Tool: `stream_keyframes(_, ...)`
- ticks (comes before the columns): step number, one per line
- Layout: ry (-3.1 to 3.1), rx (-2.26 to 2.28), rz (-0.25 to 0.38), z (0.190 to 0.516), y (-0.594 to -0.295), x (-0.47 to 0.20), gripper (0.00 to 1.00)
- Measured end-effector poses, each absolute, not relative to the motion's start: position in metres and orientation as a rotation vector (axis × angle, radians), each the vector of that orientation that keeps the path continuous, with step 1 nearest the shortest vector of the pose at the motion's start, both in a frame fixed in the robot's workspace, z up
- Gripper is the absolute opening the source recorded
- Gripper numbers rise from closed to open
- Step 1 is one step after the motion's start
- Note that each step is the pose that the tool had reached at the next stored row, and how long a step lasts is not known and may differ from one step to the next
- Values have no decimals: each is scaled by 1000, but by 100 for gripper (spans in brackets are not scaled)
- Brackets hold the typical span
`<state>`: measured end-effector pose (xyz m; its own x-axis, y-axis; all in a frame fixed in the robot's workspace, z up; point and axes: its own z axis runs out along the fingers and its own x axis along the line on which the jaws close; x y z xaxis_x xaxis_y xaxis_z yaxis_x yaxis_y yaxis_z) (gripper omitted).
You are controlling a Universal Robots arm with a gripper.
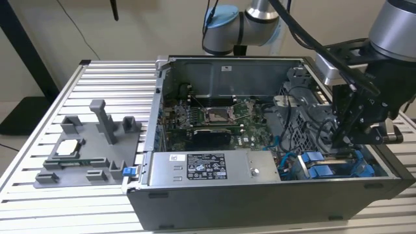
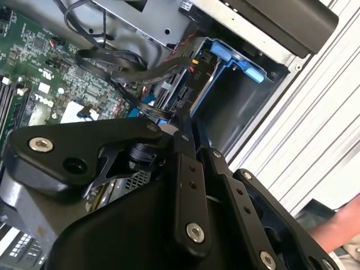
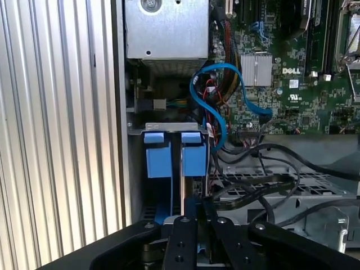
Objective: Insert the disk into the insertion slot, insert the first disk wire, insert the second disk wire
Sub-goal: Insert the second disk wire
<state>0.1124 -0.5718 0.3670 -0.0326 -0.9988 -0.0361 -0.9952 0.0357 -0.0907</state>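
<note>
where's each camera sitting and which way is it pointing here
Exterior view: off the arm, above and in front of the open grey computer case, looking down; the arm and black gripper show.
First wrist view: on the arm, facing down onto the bright blue plastic carrier frame; gripper links show.
Second wrist view: on the arm, facing along the gripper links toward the frame.
Both wrist views share frame and gripper.

The silver-grey tubular robot arm (image 1: 260, 19) has pale blue caps at its joints and thick black cables running alongside. Its matte black gripper (image 1: 354, 122) is built from flat linkage bars, fastened with round silver screws and small black bolts.
</note>
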Motion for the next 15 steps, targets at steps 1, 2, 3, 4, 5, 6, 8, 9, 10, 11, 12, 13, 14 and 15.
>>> stream_keyframes(1,2194,-2120,-61,365,-572,112,0)
stream_keyframes(2,2192,-2118,-60,364,-572,112,0)
stream_keyframes(3,2191,-2117,-59,362,-572,112,0)
stream_keyframes(4,2190,-2116,-57,361,-572,112,0)
stream_keyframes(5,2188,-2114,-55,360,-572,112,0)
stream_keyframes(6,2186,-2112,-54,358,-572,112,0)
stream_keyframes(8,2181,-2107,-51,357,-572,112,0)
stream_keyframes(9,2179,-2104,-51,356,-572,112,0)
stream_keyframes(10,2178,-2103,-50,356,-572,112,0)
stream_keyframes(11,2178,-2103,-50,356,-572,112,0)
stream_keyframes(12,2177,-2102,-51,356,-572,112,0)
stream_keyframes(13,2175,-2101,-54,356,-572,112,0)
stream_keyframes(14,2171,-2097,-63,356,-572,112,0)
stream_keyframes(15,2165,-2092,-73,355,-572,112,0)
